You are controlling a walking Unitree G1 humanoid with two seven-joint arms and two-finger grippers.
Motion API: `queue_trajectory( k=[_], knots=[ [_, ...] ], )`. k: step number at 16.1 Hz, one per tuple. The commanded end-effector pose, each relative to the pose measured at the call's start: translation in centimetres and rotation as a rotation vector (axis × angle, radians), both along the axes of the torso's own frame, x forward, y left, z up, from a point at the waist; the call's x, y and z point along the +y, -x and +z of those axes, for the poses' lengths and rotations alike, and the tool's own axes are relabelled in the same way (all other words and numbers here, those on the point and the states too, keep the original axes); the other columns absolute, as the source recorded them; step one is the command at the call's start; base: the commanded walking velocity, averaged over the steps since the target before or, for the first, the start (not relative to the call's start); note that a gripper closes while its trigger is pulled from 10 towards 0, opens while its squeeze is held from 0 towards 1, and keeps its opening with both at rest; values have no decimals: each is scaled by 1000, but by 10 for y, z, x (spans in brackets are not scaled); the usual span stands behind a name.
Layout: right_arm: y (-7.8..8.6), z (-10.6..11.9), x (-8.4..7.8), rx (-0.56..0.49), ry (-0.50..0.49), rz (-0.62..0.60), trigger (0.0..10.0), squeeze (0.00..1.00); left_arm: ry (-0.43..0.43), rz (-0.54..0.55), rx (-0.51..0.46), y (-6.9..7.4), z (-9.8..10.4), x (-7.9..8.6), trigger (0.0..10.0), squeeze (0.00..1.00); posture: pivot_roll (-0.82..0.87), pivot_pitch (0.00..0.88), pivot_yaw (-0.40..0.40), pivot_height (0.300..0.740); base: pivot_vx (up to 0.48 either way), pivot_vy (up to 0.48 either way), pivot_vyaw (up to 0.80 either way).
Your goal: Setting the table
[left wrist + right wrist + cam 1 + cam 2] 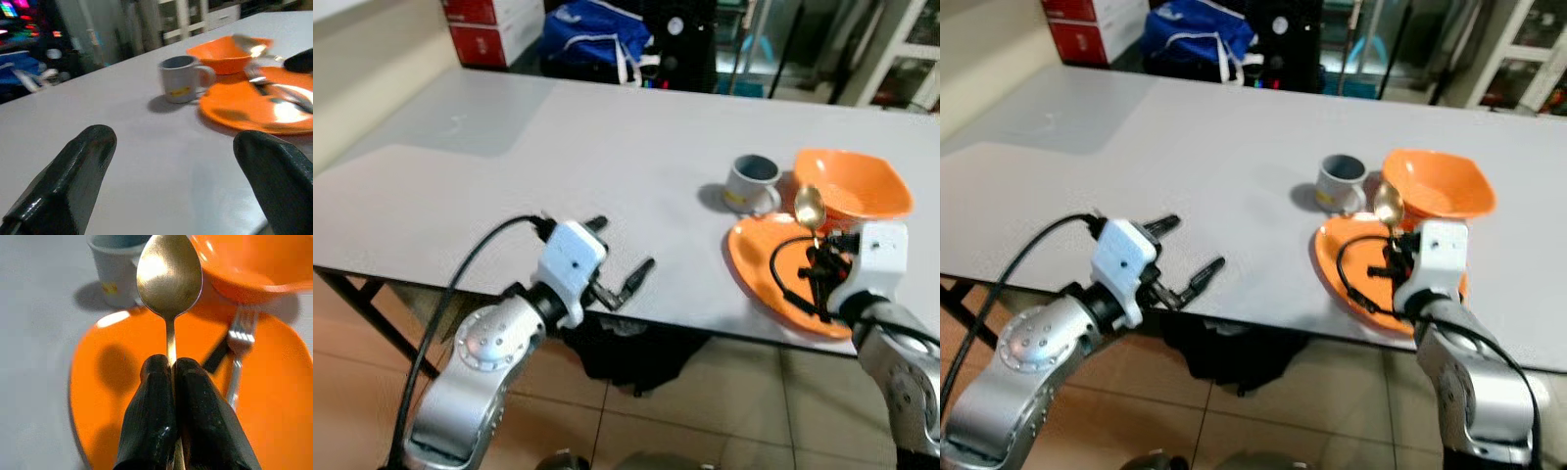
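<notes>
Partly, fork handle hidden behind right tool

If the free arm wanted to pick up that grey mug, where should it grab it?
Probably by the handle or across the body, coming from the robot's left. The grey mug stands upright beside the orange plate, with bare table on its left; the orange bowl and the right gripper, shut on the spoon, crowd the other side. The left gripper is open.
</notes>
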State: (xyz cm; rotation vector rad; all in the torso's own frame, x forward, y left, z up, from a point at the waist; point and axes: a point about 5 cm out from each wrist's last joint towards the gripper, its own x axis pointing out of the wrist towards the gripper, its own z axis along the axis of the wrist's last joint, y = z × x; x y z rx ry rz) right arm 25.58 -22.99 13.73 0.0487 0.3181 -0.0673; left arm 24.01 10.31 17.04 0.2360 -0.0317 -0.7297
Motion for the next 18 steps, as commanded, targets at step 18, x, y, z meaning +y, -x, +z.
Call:
queue_trajectory(
  k=[18],
  knots=[
    [-54, -18, -12, 148, -18, 62, 10000, 0, -41, -162, 60, 26, -10, -25, 10000, 0, -73, 106, -24, 740, 0, 0, 0]
  ],
)
